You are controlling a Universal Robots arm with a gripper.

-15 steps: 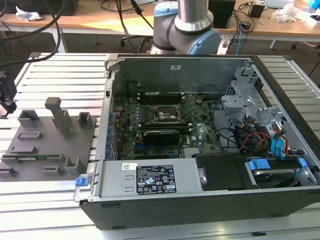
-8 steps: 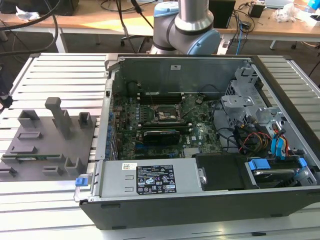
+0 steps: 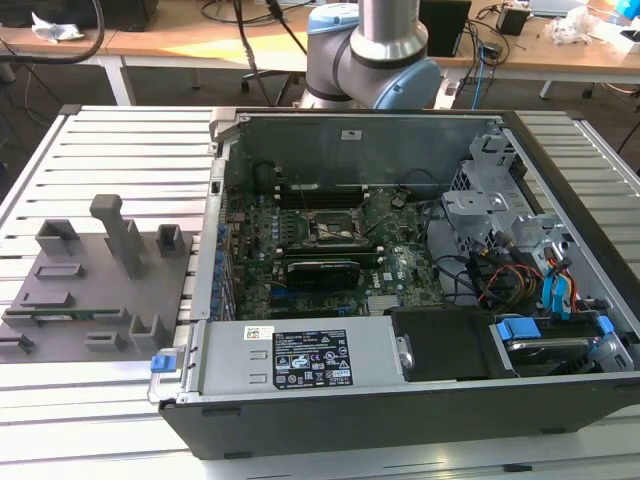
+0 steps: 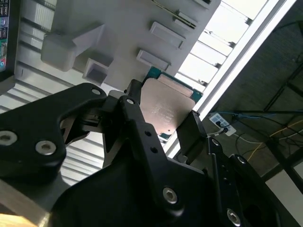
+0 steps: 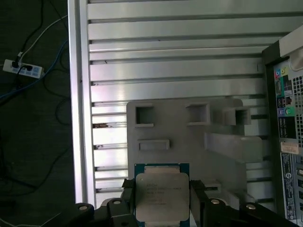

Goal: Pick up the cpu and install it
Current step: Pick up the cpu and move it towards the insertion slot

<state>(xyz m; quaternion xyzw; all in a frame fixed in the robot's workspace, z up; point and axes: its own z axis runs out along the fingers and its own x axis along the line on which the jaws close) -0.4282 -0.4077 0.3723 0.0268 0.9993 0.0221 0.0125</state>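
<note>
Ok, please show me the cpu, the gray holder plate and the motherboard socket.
the cpu (image 5: pixel 162 194), first wrist view, middle of its metal top.
the gray holder plate (image 3: pixel 100 293), exterior view, a bare flat part.
the motherboard socket (image 3: pixel 338 232), exterior view, its centre.

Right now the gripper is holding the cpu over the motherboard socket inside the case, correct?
Not quite. The gripper does hold the cpu between its fingers, but over the grey fixture on the slatted table, outside the computer case, not over the socket. The first wrist view shows it.
</note>
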